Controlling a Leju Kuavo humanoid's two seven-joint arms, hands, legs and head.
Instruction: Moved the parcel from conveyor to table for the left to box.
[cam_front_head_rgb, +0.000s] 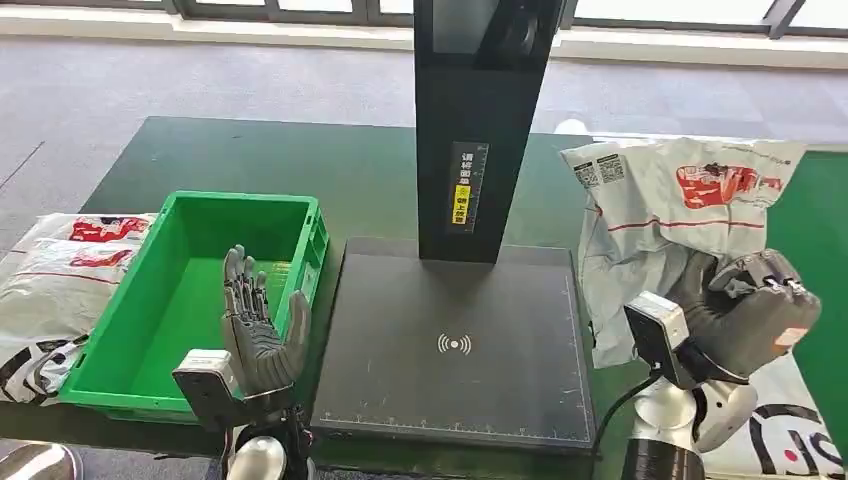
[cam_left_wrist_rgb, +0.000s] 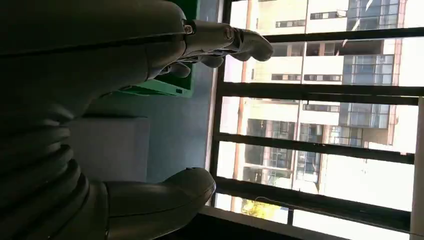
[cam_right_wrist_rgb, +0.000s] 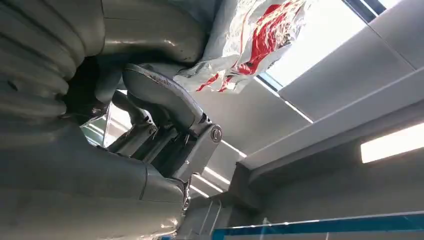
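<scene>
Crumpled white-and-red parcel (cam_front_head_rgb: 670, 215), lifted upright

Black post (cam_front_head_rgb: 480, 120) behind bare scanner plate (cam_front_head_rgb: 455, 345)

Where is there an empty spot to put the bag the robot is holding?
The flat black scanner pad, between the green bin and the held parcel, looks bare in front of its black post. The bin's floor is bare too, though the left hand hovers there. It's crowded at the right, where the right hand grips the parcel.
</scene>
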